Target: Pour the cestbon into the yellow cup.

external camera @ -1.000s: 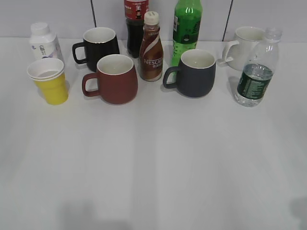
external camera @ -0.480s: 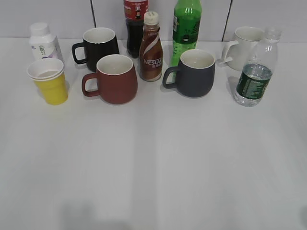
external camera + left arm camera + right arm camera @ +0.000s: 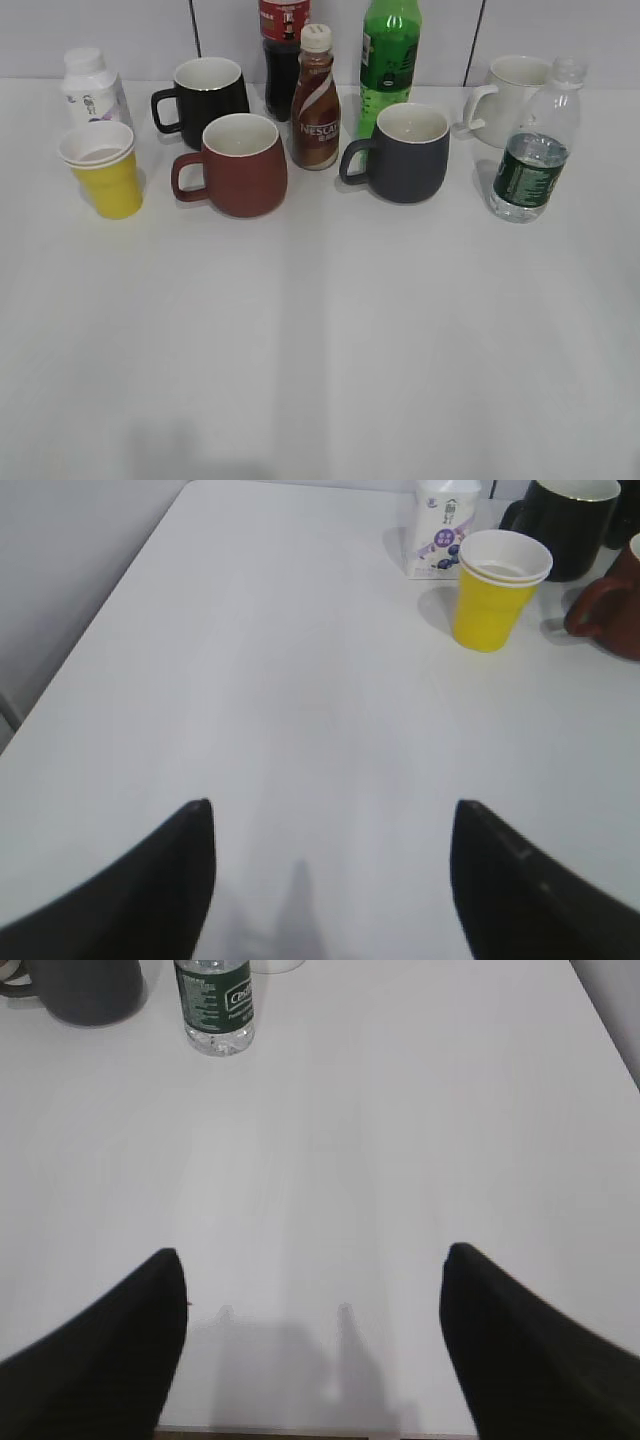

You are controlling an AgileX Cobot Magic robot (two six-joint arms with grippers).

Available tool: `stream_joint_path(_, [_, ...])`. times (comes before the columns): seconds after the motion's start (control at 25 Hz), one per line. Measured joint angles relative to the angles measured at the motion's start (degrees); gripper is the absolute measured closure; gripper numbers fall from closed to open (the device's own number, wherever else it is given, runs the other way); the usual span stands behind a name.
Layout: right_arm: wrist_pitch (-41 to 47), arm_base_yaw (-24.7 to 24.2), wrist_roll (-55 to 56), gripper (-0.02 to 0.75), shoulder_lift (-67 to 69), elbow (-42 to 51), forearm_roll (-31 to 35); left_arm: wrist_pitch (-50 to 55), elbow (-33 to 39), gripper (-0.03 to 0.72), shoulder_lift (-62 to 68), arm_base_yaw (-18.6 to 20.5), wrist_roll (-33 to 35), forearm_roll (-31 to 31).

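The cestbon (image 3: pixel 535 150), a clear water bottle with a dark green label, stands upright at the right of the table; its lower part shows in the right wrist view (image 3: pixel 216 1005). The yellow cup (image 3: pixel 103 170) stands upright at the far left and also shows in the left wrist view (image 3: pixel 497 588). My left gripper (image 3: pixel 330 815) is open and empty, over bare table well short of the cup. My right gripper (image 3: pixel 312 1260) is open and empty near the table's front edge, well short of the bottle. Neither gripper shows in the exterior view.
Between cup and bottle stand a dark red mug (image 3: pixel 238 165), a black mug (image 3: pixel 208 95), a brown Nescafe bottle (image 3: pixel 315 100), a green soda bottle (image 3: pixel 389 55), a grey-blue mug (image 3: pixel 408 152), a white mug (image 3: pixel 512 95) and a cola bottle (image 3: pixel 282 50); a small white bottle (image 3: pixel 90 85) stands behind the cup.
A dark shape at the lower right corner of the exterior view has slipped out of frame. The objects on the table have not moved.
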Motion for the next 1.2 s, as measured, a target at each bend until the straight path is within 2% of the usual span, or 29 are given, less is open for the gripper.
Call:
stream_joint_path(0.28, [0.00,0.00,0.00,0.146,0.00,0.00,0.00,0.00,0.00,0.129,-0.04,0.07,0.00,0.00])
stream_joint_path(0.56, [-0.05,0.00,0.00,0.146,0.00,0.00,0.00,0.00,0.00,0.129,-0.04,2.02,0.00,0.00])
stream_joint_path(1.2, [0.02,0.00,0.02,0.148,0.00,0.00,0.00,0.00,0.00,0.129,-0.04,2.13,0.00,0.00])
